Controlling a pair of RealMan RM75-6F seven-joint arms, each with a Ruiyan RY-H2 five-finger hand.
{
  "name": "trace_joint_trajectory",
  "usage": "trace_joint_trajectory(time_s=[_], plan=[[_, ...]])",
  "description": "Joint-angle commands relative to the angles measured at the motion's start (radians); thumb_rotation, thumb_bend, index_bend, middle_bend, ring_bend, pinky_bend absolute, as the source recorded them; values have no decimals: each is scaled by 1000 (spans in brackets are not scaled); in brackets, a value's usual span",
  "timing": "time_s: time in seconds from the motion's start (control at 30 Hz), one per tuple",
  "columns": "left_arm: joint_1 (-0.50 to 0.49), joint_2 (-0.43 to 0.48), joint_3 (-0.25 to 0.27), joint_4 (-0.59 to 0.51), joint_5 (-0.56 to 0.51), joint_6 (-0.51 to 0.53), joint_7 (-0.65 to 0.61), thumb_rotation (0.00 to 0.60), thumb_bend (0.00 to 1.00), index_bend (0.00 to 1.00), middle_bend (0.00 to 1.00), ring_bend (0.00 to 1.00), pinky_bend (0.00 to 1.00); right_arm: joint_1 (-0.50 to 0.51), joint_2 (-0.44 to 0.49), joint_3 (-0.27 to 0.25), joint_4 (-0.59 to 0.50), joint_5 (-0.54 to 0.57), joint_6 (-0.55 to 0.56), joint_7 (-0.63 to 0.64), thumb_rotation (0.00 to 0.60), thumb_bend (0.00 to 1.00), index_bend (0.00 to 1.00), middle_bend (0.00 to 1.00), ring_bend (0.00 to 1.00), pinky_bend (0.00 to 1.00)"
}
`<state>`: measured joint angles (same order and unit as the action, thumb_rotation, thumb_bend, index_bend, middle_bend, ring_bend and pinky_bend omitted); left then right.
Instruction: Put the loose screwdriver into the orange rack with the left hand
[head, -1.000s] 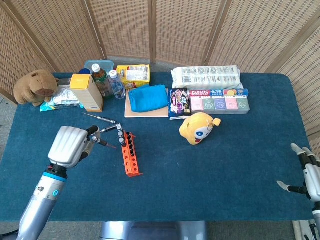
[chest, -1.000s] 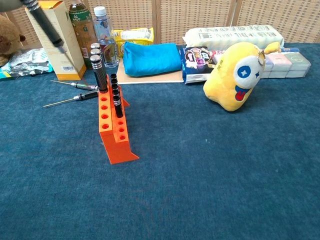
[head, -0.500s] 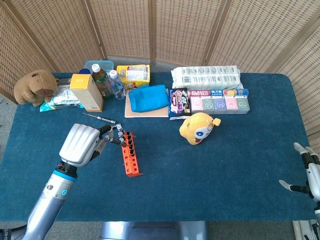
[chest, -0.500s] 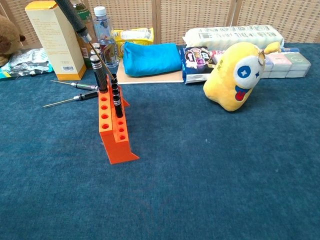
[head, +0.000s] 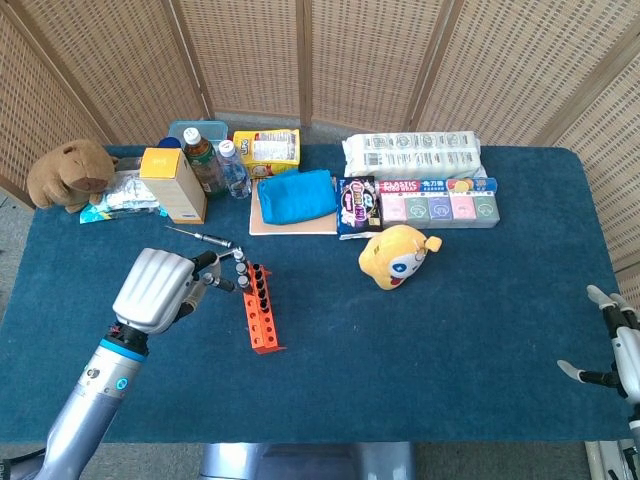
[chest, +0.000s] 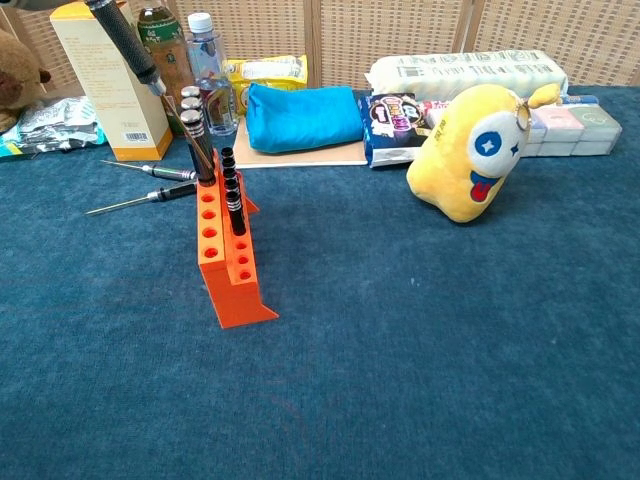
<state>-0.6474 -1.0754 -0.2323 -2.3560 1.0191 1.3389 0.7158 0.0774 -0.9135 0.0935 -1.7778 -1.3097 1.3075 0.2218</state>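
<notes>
The orange rack (head: 262, 316) (chest: 228, 262) stands left of the table's middle, with several black-handled screwdrivers (chest: 196, 135) upright in its far holes. My left hand (head: 160, 290) hovers just left of the rack's far end and grips a black-handled screwdriver (head: 218, 281) (chest: 124, 42). The tool is tilted, its tip pointing down and right toward the rack's far end but apart from it. Two more screwdrivers (chest: 152, 170) (chest: 140, 200) lie on the cloth left of the rack. My right hand (head: 621, 351) hovers open at the table's right edge.
A yellow box (head: 173, 184), bottles (head: 203, 160) and a brown plush (head: 70, 172) stand behind the left hand. A blue pouch (head: 296, 196), snack packs (head: 438, 200) and a yellow plush (head: 397, 256) sit right of the rack on the blue tablecloth (head: 420, 350).
My left hand carried the screwdriver right toward the rack's far end, then drew back slightly left; its tip now sits a little farther from the rack. The right hand barely moved.
</notes>
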Motion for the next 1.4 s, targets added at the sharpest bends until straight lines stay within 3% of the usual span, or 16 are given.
trace_joint_trajectory(time_s=[0.03, 0.33, 0.6, 1.03, 1.4], plan=[[-8, 54, -14, 0, -28, -48, -49, 600, 392, 528, 1000, 1000, 1000, 0, -1, 0, 0, 0, 0, -2, 600, 42, 0, 148, 12, 0], [-55, 223, -46, 0, -130, -226, -160, 600, 391, 527, 1000, 1000, 1000, 3, -5, 0, 0, 2, -3, -12, 600, 43, 0, 148, 12, 0], [-76, 310, -46, 0, -150, -338, -247, 600, 391, 527, 1000, 1000, 1000, 1, -5, 0, -3, -1, 2, -15, 600, 43, 0, 147, 12, 0], [-104, 313, -30, 0, -163, -329, -249, 600, 392, 528, 1000, 1000, 1000, 0, -2, 0, -7, -3, 6, -13, 600, 44, 0, 148, 12, 0], [-153, 249, -9, 0, -223, -246, -148, 600, 391, 527, 1000, 1000, 1000, -1, -1, 1, -5, -1, 7, -9, 600, 44, 0, 148, 12, 0]])
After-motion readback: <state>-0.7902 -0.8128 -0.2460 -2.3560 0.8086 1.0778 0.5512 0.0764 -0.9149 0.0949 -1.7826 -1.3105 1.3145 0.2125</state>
